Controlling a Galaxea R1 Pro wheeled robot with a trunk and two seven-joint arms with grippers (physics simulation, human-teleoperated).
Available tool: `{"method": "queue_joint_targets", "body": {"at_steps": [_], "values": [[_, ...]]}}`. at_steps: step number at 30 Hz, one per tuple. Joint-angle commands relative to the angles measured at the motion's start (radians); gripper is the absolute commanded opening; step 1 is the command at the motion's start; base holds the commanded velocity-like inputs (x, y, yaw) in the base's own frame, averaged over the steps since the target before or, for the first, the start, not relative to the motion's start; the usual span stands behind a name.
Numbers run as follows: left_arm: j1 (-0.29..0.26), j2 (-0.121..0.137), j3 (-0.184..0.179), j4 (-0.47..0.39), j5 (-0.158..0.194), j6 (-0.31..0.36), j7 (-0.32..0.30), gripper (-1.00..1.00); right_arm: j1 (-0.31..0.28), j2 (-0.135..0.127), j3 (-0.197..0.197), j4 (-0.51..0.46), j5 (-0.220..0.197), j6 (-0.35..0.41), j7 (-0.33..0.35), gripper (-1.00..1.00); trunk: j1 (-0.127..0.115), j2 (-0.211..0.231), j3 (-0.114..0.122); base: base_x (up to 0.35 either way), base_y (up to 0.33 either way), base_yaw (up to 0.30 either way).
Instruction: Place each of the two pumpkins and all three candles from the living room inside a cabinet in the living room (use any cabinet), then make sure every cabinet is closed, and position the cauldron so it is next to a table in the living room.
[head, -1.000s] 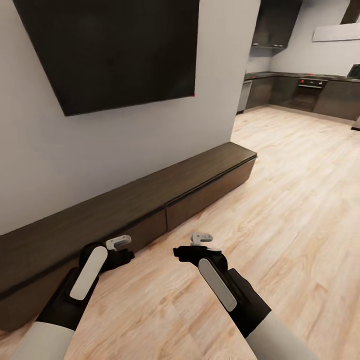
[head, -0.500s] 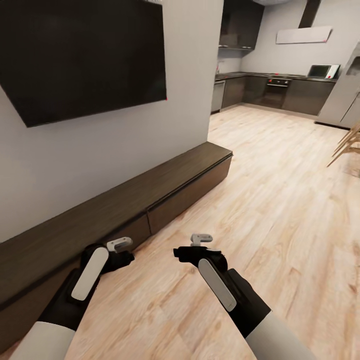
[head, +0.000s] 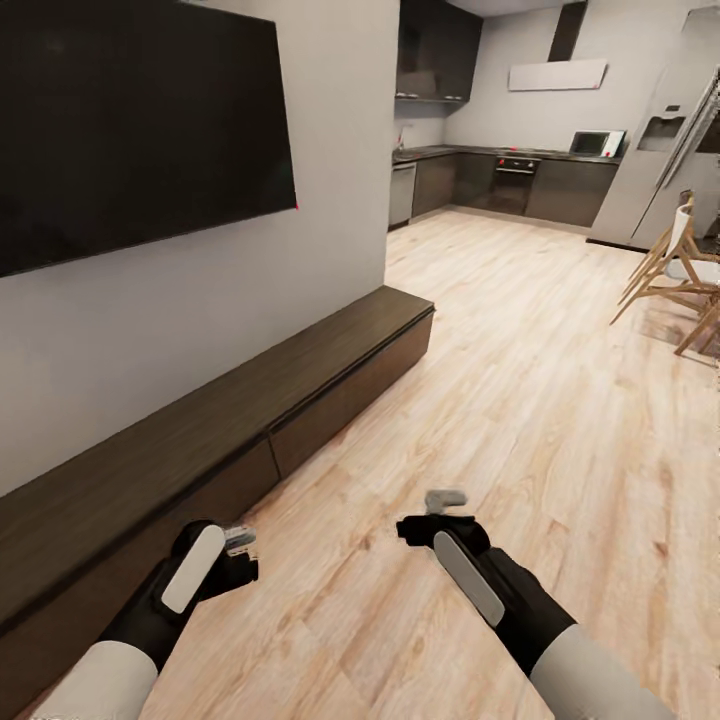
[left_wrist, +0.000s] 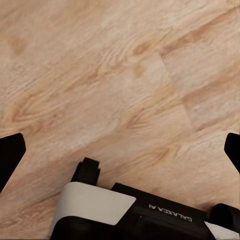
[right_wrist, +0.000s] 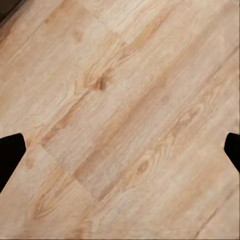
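The long, low dark-brown cabinet (head: 250, 400) runs along the grey wall at the left of the head view, its plain drawer fronts shut. My left gripper (head: 238, 543) hangs low over the wooden floor just in front of the cabinet. My right gripper (head: 444, 500) hovers over bare floor further right. In both wrist views the dark fingertips (left_wrist: 10, 155) (right_wrist: 10, 155) stand far apart at the picture edges, so each gripper (left_wrist: 120, 155) (right_wrist: 120, 155) is open with only floorboards between its fingers. The pumpkins, candles, cauldron and coffee table are out of view.
A large black TV (head: 130, 120) hangs on the wall above the cabinet. Beyond the wall's end lie dark kitchen counters (head: 500, 185) and a steel fridge (head: 655, 165). Wooden chairs (head: 675, 290) stand at the right edge. My own base (left_wrist: 125, 215) shows in the left wrist view.
The whole head view has swung right, bringing the fridge and chairs into the picture. Both grippers sit lower in the picture, and the right one has moved a little further right.
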Motion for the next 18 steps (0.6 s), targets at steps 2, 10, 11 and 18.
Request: {"method": "queue_joint_targets", "body": {"at_steps": [2, 10, 11, 18], "values": [[-0.001, 0.001, -0.014, 0.062, 0.002, -0.033, 0.008, 1.0, -0.001, -0.041, 0.005, 0.091, -0.014, -0.026, -0.006, 1.0, -0.008, 0.014, 0.006, 0.0, 0.0, -0.084], [-0.001, -0.001, -0.198, 0.387, -0.091, -0.367, -0.132, 1.0, 0.011, -0.064, 0.008, 0.484, -0.014, -0.387, 0.001, 1.0, -0.039, 0.07, 0.032, 0.0, 0.0, -0.022], [-0.001, -0.001, -0.217, 0.422, -0.097, -0.397, -0.169, 1.0, 0.011, -0.063, 0.008, 0.537, -0.014, -0.424, 0.004, 1.0, -0.042, 0.077, 0.036, 0.0, 0.0, -0.002], [0.0, -0.004, -0.273, 0.604, -0.106, -0.703, -0.273, 1.0, 0.012, -0.056, 0.013, 0.828, -0.003, -0.631, 0.243, 1.0, -0.069, 0.126, 0.058, 0.0, 0.0, 0.0]]}}
